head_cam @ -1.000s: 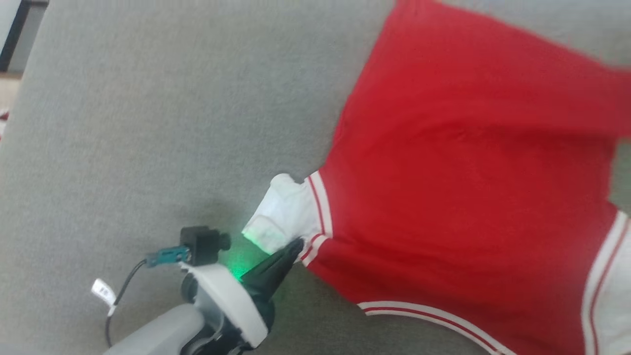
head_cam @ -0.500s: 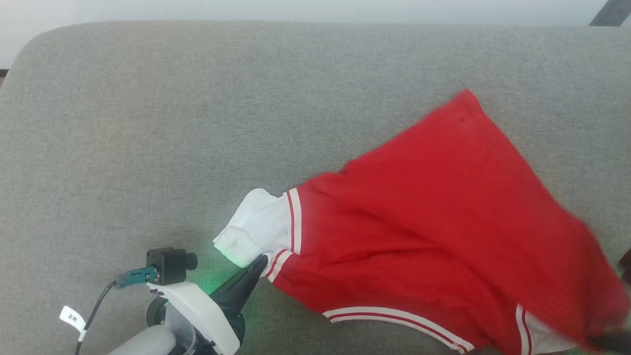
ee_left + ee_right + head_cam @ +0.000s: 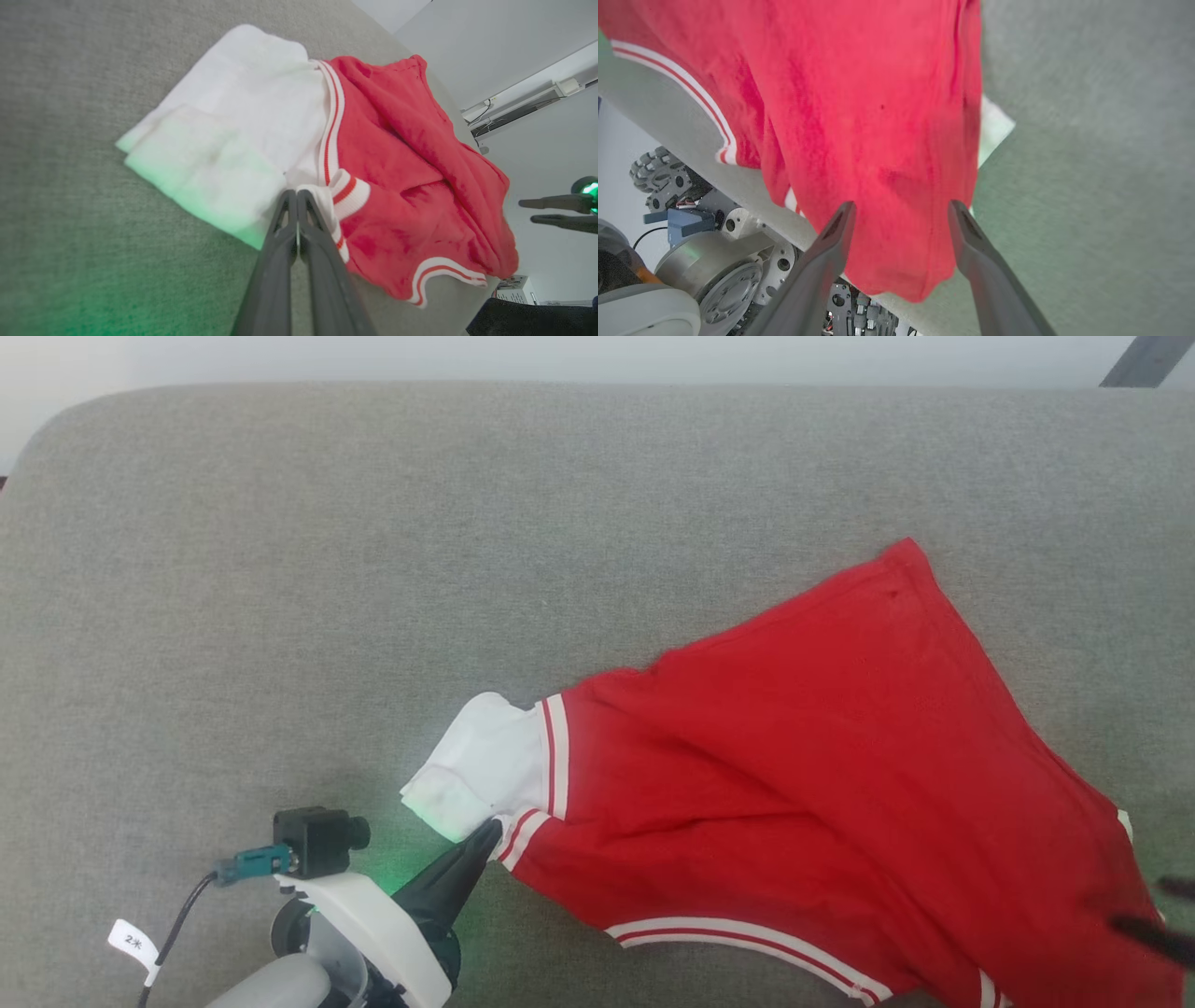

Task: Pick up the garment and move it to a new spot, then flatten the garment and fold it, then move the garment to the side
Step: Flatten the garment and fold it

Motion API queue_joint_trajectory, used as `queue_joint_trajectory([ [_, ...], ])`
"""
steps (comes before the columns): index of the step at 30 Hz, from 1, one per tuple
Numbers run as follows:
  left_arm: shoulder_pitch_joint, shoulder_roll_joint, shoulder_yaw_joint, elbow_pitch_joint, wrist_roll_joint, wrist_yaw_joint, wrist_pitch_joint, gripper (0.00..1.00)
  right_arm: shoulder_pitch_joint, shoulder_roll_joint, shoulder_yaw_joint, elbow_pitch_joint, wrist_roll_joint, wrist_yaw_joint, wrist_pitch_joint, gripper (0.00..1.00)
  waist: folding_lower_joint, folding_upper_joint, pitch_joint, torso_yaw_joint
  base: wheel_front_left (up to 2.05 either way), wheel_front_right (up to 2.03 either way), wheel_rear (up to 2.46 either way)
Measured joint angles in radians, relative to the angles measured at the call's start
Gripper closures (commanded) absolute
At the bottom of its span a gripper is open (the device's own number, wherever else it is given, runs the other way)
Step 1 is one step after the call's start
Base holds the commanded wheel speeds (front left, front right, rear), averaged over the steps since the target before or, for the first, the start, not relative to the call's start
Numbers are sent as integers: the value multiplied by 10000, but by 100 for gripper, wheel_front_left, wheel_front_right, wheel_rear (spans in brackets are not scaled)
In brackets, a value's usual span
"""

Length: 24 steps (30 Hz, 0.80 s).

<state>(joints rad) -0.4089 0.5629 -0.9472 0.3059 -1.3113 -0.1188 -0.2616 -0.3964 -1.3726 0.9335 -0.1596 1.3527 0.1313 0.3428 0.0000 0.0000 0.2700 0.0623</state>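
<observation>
We are looking at the garment (image 3: 822, 756) lying on the grey fabric-covered worktop (image 3: 280, 569), toward its right and near side. Its red body is spreading in loose diagonal folds and one white sleeve (image 3: 481, 765) is pointing left. In the right wrist view a lobe of red cloth seems to be overhanging the near edge. The left claw (image 3: 485, 835) is pressing its two fingers tight together on the garment at the underarm, where the sleeve is meeting the striped trim (image 3: 553, 756), so we are gripping cloth there. The right claw (image 3: 901, 204) is standing wide open at the right end of the red cloth, fingers spread either side of it and pinching nothing. We are judging this to be light, limp jersey knit: it is draping and rumpling with no stiffness of its own. Wherever we are lifting it, the rest is likely to hang and drag on the rough worktop rather than slide freely. It is looking neither fragile nor slippery, and a thin pinch should be holding well, though a single layer may be stretching under a hard pull. For flattening, we are favouring the firmer edges as holds: the armhole trim, the curved striped band (image 3: 747, 938) along the near side, and the hem corner (image 3: 901, 555) at the far end. We are wanting two well-separated points, so the cloth is tensioning between both claws.
</observation>
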Motion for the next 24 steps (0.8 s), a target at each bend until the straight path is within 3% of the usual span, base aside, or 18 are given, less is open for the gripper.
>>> queue_joint_trajectory([
  [3, -4, -36, 4, -46, 48, 2, 0, 100, -299, -441, -690, -336, 221, 0, -278, 0, 0, 0, 37, 87, 0, 0, 0],
  [7, -77, -203, 0, -107, 184, 17, 0, 100, -1368, -330, -1845, 311, -259, 0, -802, 0, 0, 0, 216, 231, 0, 0, 0],
  [11, -410, -435, -50, -105, 278, 27, 15, 100, -2539, 1411, -2222, 1396, -1841, -6, -385, 0, 0, 0, 520, 442, 0, 0, 0],
  [14, -669, -579, -67, -75, 355, 23, 63, 100, -3430, 2861, -2029, 2270, -2826, 2, 479, 0, 0, 0, 790, 624, 0, 0, 0],
  [17, -930, -723, -92, -42, 477, -4, 94, 100, -4211, 3894, -1680, 3237, -3599, 2, 1187, 0, 0, 0, 1094, 813, 0, 0, 0],
  [20, -1144, -880, -142, 36, 562, -35, 96, 100, -4797, 4610, -1275, 4100, -4038, 2, 1605, 0, 0, 0, 1385, 1003, 0, 0, 0],
  [24, -1349, -1060, -173, 138, 627, -61, 81, 100, -5328, 4880, -604, 4951, -4395, 4, 2096, 0, -1, 0, 1669, 1251, 0, 0, 0],
])
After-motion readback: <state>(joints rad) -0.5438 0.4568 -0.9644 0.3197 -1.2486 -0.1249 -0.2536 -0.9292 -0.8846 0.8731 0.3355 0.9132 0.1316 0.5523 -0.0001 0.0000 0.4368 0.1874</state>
